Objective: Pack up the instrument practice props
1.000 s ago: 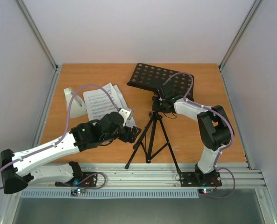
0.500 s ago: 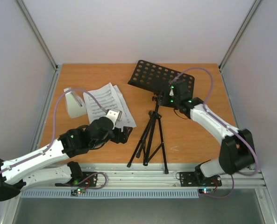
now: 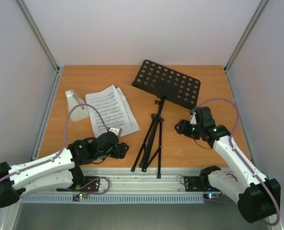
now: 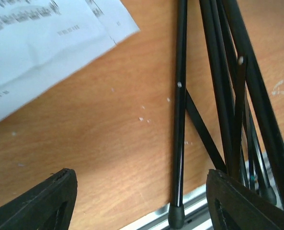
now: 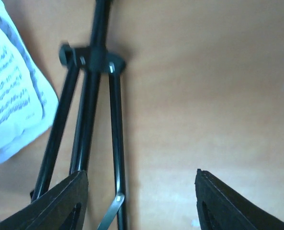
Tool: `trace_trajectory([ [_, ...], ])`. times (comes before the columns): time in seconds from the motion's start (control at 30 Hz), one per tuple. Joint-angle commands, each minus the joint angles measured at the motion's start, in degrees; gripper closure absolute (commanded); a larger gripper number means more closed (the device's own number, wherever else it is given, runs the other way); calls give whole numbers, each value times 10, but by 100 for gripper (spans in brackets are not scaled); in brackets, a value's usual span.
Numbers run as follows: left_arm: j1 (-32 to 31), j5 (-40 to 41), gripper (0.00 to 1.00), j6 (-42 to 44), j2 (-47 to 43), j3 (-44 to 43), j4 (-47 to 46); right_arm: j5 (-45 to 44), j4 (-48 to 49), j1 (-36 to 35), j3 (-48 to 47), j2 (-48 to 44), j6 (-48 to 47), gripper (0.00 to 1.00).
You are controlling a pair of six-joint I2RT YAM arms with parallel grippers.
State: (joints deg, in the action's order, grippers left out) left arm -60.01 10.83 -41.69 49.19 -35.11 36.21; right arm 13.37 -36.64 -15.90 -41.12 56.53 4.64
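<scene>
We see the music stand point(image 3: 153, 139) lying down near the middle of the counter point(image 3: 218, 98). Its tripod feet reach past the near edge, over the metal rail point(image 3: 146, 178), and its perforated tray point(image 3: 168, 87) tilts over the far half. The sheet-music pages point(image 3: 109, 109) lie flat to the stand's left, with the metronome point(image 3: 74, 103) beyond them, close to the left edge. Bare wood lies open from the stand to the right edge, and along the far edge behind the pages.

The left end effector point(image 3: 124, 150) sits low beside the tripod's left leg, fingers point(image 4: 39, 203) apart and gripping nothing. In the wrist view one leg runs between them. The right end effector point(image 3: 179, 127) hangs to the right of the tripod, apart from it, likewise spread and empty.

The pages carry printed staves and a small line of text, too fine for us to read.
</scene>
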Motion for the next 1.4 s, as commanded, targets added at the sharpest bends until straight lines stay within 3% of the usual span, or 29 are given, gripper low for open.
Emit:
trace_trajectory([
  [0.0, 3, -75, 27, -24, 35, 20, -69, 122, -32, 0, 64, -40, 73, 41],
  [0.13, 4, -129, 32, -18, 89, 39, -133, 192, -7, -20, 114, -51, 101, 48],
  [0.37, 5, -216, 44, 2, 181, 34, -200, 208, 61, -102, 190, -47, 157, 54],
  [0.53, 5, -229, 47, 5, 200, 48, -225, 199, 132, -160, 219, -19, 196, 55],
  [0.63, 5, -249, 54, 3, 218, 49, -240, 199, 162, -176, 225, 0, 208, 59],
  [1.37, 5, -247, 69, 17, 306, 31, -243, 195, 327, -227, 239, 143, 230, 81],
])
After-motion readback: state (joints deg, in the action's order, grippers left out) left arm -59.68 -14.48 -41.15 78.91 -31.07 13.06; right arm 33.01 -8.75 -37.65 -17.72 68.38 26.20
